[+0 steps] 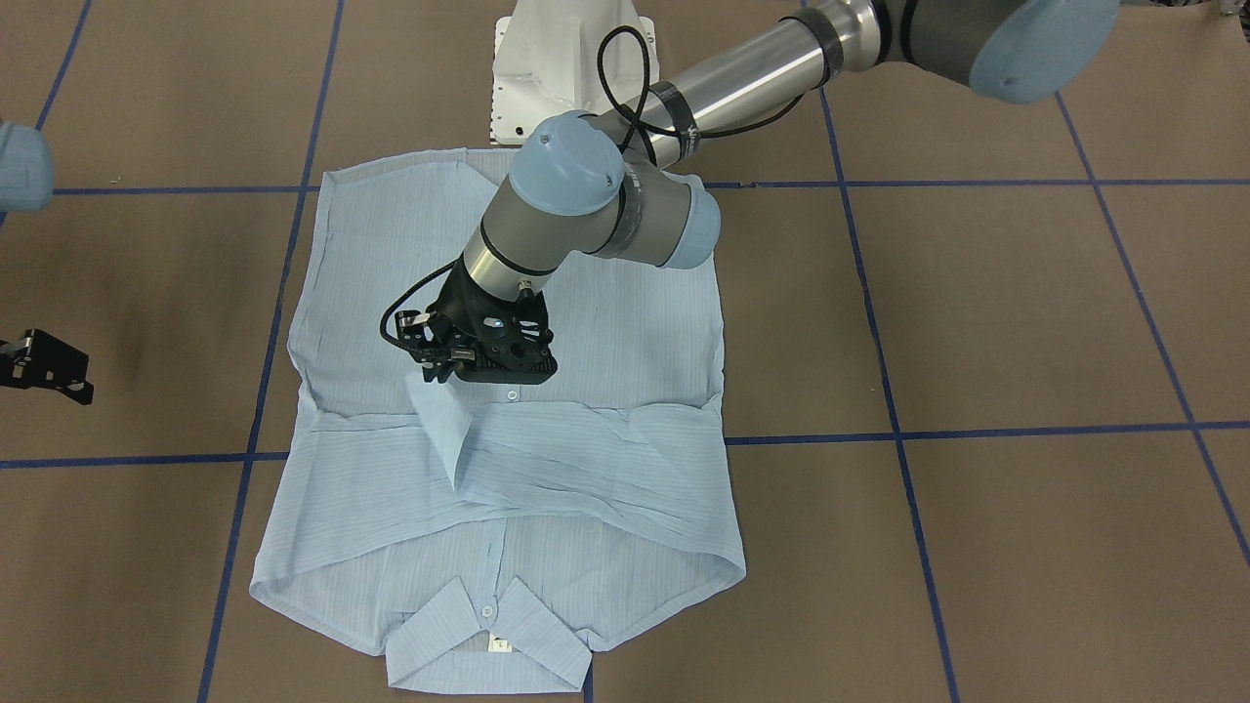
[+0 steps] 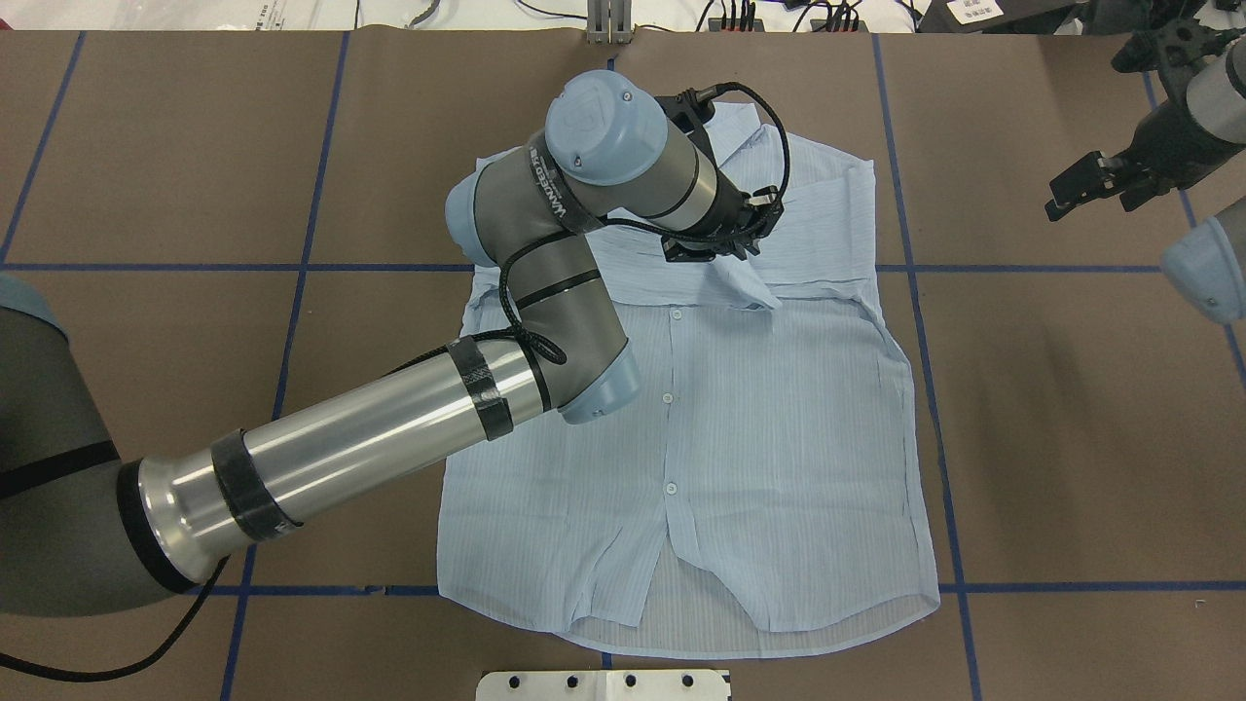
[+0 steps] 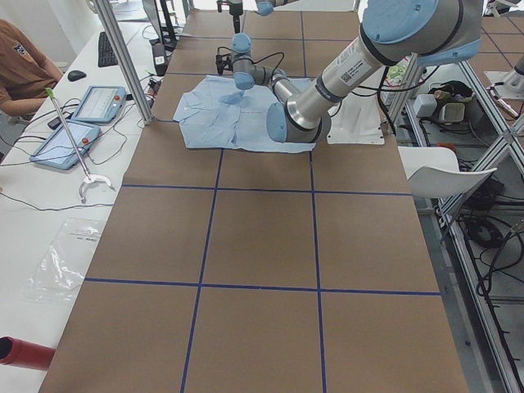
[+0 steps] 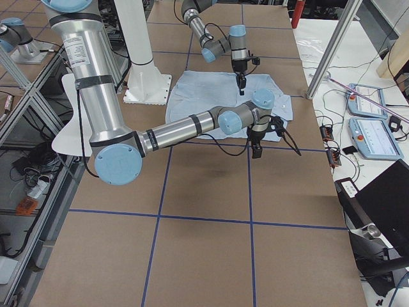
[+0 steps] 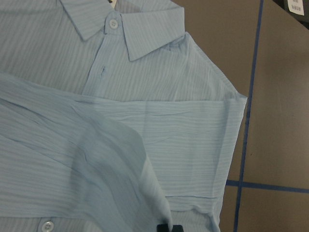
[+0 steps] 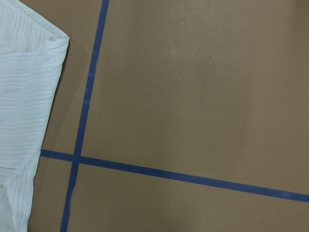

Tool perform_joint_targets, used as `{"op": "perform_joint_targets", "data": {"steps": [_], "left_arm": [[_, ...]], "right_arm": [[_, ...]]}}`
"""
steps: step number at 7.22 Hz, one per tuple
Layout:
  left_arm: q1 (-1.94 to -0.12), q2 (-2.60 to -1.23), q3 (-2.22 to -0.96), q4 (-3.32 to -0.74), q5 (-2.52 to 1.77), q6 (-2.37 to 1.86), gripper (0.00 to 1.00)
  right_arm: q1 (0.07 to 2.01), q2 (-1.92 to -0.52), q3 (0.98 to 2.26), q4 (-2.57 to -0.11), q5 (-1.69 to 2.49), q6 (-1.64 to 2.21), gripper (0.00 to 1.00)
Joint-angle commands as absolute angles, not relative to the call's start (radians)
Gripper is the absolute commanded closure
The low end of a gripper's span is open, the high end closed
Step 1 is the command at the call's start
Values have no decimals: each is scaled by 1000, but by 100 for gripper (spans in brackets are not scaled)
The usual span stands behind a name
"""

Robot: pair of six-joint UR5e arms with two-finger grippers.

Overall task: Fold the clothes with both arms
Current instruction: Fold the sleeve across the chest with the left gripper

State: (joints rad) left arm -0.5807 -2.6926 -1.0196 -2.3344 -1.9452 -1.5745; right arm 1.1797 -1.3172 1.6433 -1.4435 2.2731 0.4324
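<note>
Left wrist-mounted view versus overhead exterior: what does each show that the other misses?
Only the wrist view: the collar button. Only the overhead: the hem, the left arm, and the right hand off to the side, clear of the shirt. Both: the left hand pinching a raised fold of the shirt, the sleeve folded across the chest, and the blue tape lines.

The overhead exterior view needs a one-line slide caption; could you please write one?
Left gripper holds a sleeve raised over the light-blue shirt on the brown table; right gripper hovers aside.
</note>
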Motion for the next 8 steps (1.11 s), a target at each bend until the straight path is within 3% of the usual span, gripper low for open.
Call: {"op": "perform_joint_targets", "data": {"steps": [1, 3, 4, 7, 8], "left_arm": [[-572, -2677, -1031, -2362, -1931, -1574, 0], [-592, -2599, -1153, -2289, -1966, -1566, 0], [-613, -2535, -1284, -2157, -2005, -1487, 0], [-699, -2195, -1882, -1782, -1997, -1242, 0], [-736, -2077, -1992, -1778, -1993, -1179, 0]], "right_arm": [[1178, -1304, 1646, -1443, 2302, 439, 0], [1154, -1311, 1698, -1439, 2318, 528, 0], [1110, -1322, 1757, -1439, 2294, 616, 0], [973, -1393, 1960, -1439, 2217, 816, 0], [944, -1422, 2011, -1439, 2185, 837, 0]]}}
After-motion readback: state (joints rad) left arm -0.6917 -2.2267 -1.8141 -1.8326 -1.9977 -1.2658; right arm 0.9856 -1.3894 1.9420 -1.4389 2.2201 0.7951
